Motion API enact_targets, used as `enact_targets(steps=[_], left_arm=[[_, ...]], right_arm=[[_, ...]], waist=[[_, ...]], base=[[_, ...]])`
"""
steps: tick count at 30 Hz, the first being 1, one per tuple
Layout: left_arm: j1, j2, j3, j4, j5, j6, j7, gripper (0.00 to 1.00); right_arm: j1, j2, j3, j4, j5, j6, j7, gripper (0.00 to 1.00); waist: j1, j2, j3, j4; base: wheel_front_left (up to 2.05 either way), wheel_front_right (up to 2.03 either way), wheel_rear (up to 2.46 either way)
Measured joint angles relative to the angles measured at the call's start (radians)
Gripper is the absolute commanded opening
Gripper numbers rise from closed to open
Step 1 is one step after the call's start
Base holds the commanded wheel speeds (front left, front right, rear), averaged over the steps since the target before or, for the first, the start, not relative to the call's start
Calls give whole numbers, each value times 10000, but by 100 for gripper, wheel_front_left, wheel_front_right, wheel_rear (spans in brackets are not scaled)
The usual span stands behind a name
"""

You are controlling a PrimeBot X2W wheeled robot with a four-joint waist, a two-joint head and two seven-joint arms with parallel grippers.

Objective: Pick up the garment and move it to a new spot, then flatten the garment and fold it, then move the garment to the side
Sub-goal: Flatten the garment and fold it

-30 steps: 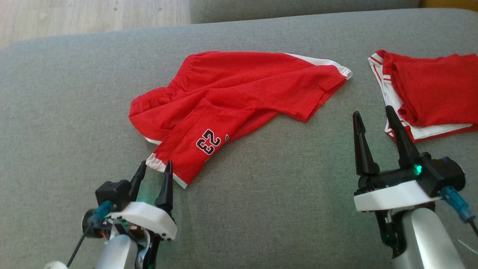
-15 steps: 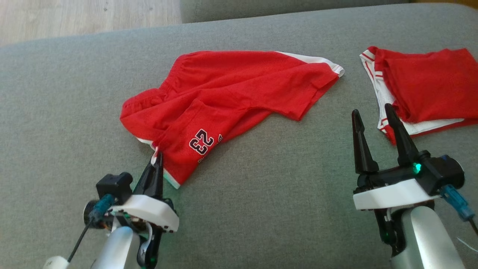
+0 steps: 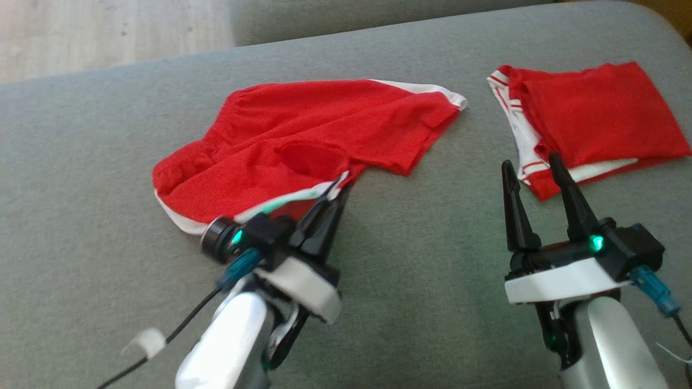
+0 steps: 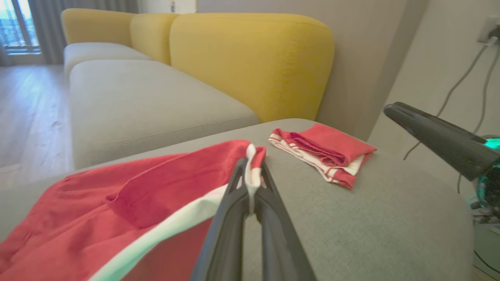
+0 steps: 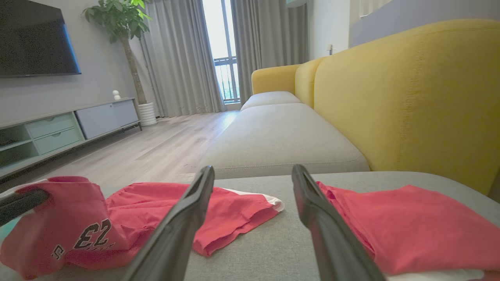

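Note:
The garment (image 3: 303, 135) is a pair of red shorts with white trim, lying crumpled on the grey sofa seat (image 3: 432, 259). My left gripper (image 3: 341, 183) is shut on its white-edged hem corner and holds that corner lifted and folded back over the rest of the cloth. In the left wrist view the hem (image 4: 254, 164) is pinched between the closed fingertips. From the right wrist camera, the lifted leg with the number 23 (image 5: 93, 236) hangs at the left. My right gripper (image 3: 532, 162) stands open above bare cushion, right of the garment, with nothing between its fingers.
A second red and white garment (image 3: 589, 119), folded, lies at the seat's far right, just beyond my right gripper. Yellow sofa backs (image 4: 250, 58) rise behind another grey seat (image 4: 148, 101). Wooden floor (image 3: 108, 32) lies past the seat's far left edge.
My left gripper closed on the hem corner, then lifted it and carried it right, folding the leg back so the number 23 is turned under. The head camera shifted. The right gripper stayed open.

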Motion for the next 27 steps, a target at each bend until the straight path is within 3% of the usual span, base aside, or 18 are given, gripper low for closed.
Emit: enact_targets(steps=[14,15,16,22,27], left_arm=[[-2615,-192,-1812,2213,17,44,33,0],[-2683,-194,-1992,2328,-102,148,-69,82],[-2721,-203,-2119,2382,-251,253,-242,100],[-3165,-211,-2750,2608,-1120,826,-1076,100],[-3411,-232,-2731,2886,-1358,1093,-1528,100]], right_arm=[[-450,2,-73,303,385,0,-244,100],[-471,2,-73,328,395,0,-245,100],[-480,2,-71,334,397,0,-247,100],[-485,2,-19,395,399,0,-316,100],[-485,2,-21,416,399,0,-316,100]], waist=[[1,0,510,-1066],[1,0,534,-1095],[1,0,553,-1112],[1,0,536,-1017],[1,0,471,-792]], base=[[0,0,0],[0,0,0],[0,0,0],[0,0,0],[0,0,0]])
